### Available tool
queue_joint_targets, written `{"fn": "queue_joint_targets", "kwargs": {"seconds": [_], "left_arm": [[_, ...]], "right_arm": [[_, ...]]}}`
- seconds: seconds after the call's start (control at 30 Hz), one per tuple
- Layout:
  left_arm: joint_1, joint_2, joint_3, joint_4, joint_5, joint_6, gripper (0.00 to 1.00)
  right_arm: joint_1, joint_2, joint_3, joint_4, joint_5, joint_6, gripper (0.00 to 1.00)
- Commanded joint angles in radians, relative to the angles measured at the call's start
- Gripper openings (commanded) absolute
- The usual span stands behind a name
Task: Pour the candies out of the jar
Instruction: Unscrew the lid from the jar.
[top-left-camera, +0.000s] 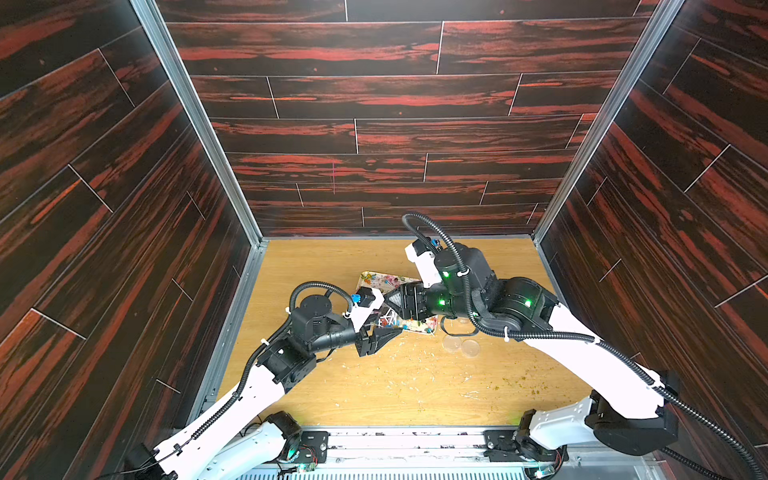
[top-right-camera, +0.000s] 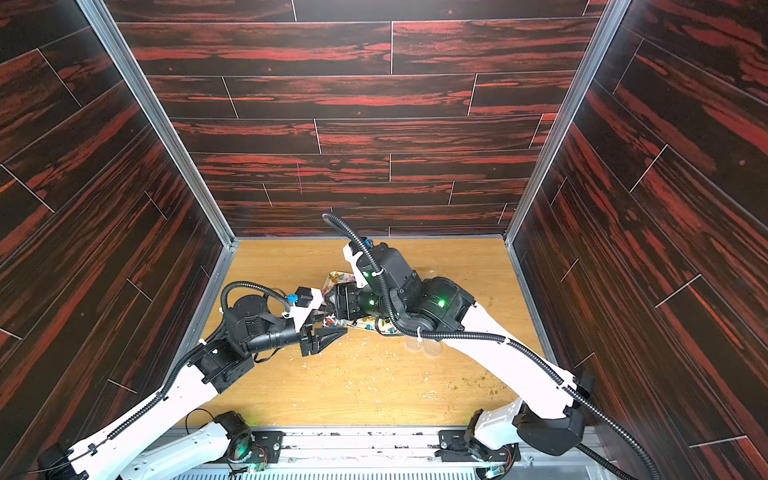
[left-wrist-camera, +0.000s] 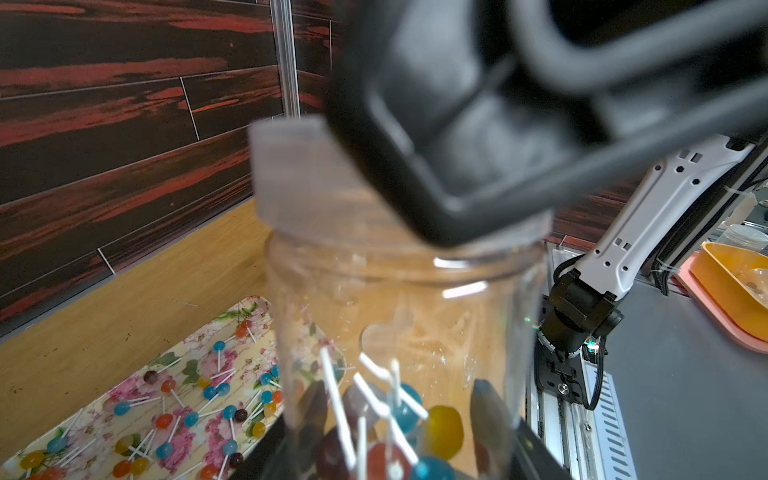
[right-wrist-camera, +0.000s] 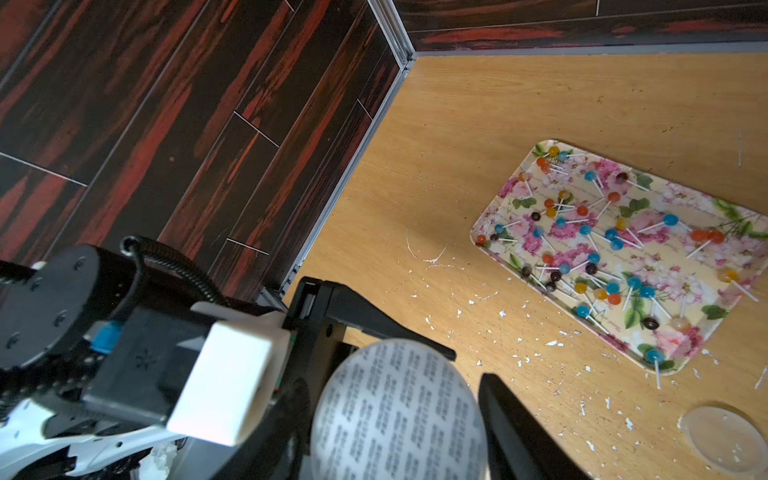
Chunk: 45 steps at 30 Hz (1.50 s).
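My left gripper (left-wrist-camera: 399, 388) is shut on a clear plastic jar (left-wrist-camera: 407, 299), both fingers pressing its lower wall. Several round candies (left-wrist-camera: 442, 428) on thin white sticks lie at the jar's bottom. A pale lid (left-wrist-camera: 291, 174) caps the far end. My right gripper (right-wrist-camera: 399, 374) straddles that lid (right-wrist-camera: 399, 419), and a thin gap shows beside one finger (right-wrist-camera: 519, 428). In both top views the two grippers (top-left-camera: 384, 334) (top-left-camera: 395, 299) meet over the near edge of a flowered tray (top-left-camera: 368, 279). Many more candies (right-wrist-camera: 611, 249) lie spread on the tray (right-wrist-camera: 515, 199).
Two clear round discs (top-left-camera: 461, 345) lie on the wooden table right of the tray, one also in the right wrist view (right-wrist-camera: 725, 436). White crumbs (right-wrist-camera: 515, 345) litter the table, and greenish crumbs (top-left-camera: 519, 386) lie at the right. Dark walls enclose three sides.
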Motion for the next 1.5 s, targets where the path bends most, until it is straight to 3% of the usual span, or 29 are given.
{"fn": "queue_joint_targets", "kwargs": {"seconds": [0.0,0.27,0.67,1.13,1.47], "left_arm": [[0.004,-0.028,0.019,0.025,-0.002,0.01,0.42],[0.005,-0.03,0.017,0.034,0.002,0.007,0.42],[0.004,-0.033,0.017,0.05,0.021,-0.007,0.42],[0.004,-0.026,0.016,0.07,0.039,-0.025,0.42],[0.004,-0.022,0.02,0.072,0.037,-0.028,0.42]], "right_arm": [[0.005,0.017,-0.014,0.013,-0.005,-0.001,0.58],[0.006,-0.04,-0.076,0.121,-0.057,-0.08,0.46],[0.003,-0.077,-0.1,0.184,-0.195,-0.436,0.48],[-0.072,-0.091,-0.089,0.144,-0.363,-0.764,0.5],[-0.081,-0.086,-0.081,0.132,-0.379,-0.843,0.54]]}}
